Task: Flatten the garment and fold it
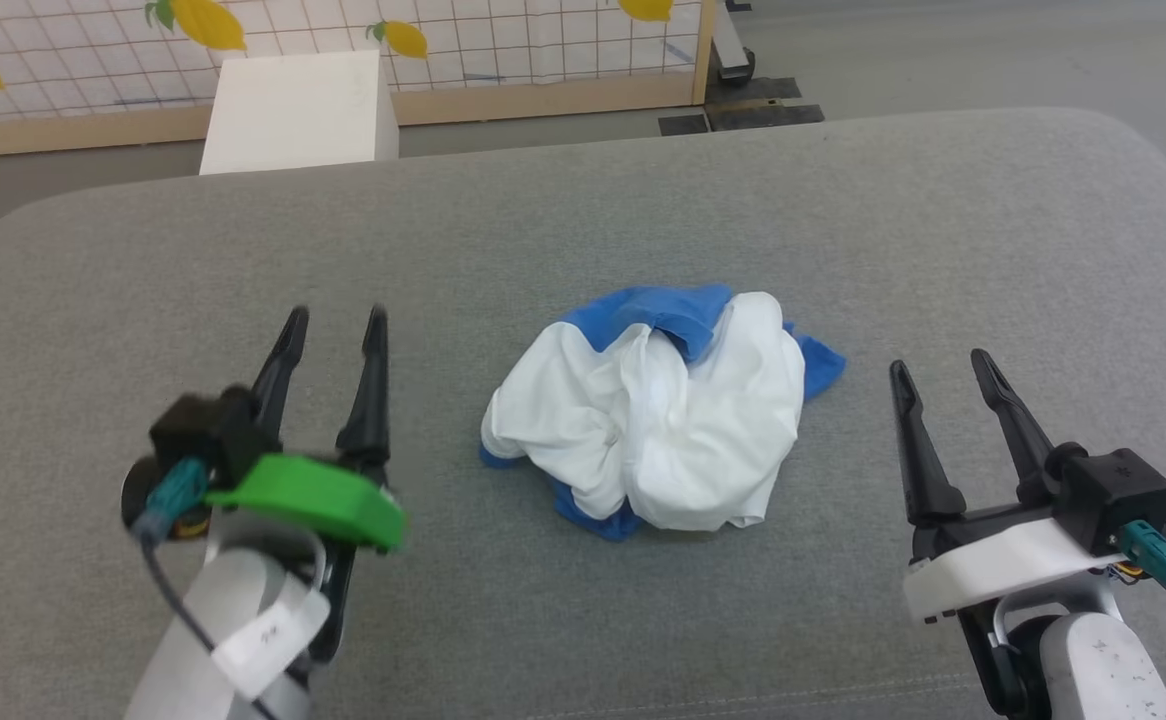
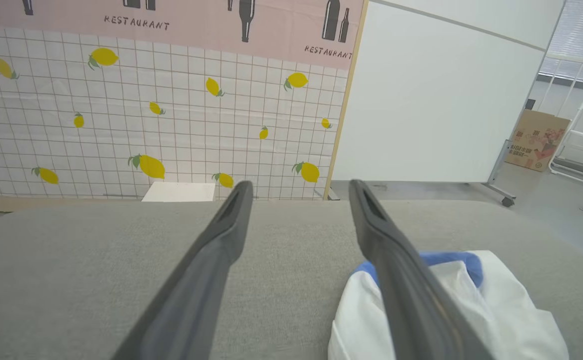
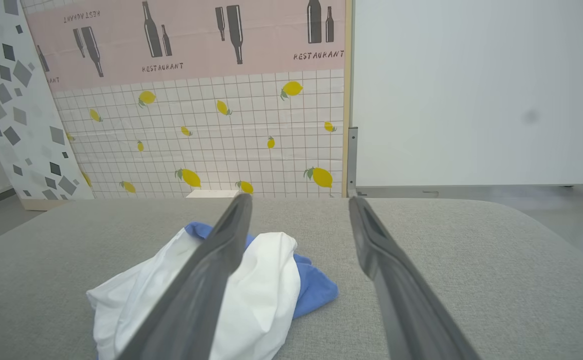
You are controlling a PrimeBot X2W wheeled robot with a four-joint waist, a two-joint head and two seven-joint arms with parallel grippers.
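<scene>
Where it lies, the garment [image 1: 658,425] is crumpled.

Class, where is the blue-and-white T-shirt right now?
In the head view the garment lies crumpled at the middle of the grey cushion, between the open left gripper and right gripper, touching neither.

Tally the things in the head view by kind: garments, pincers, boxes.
Garment: 1
Pincers: 2, left pincer and right pincer, both open
White box: 1
Total: 4
</scene>
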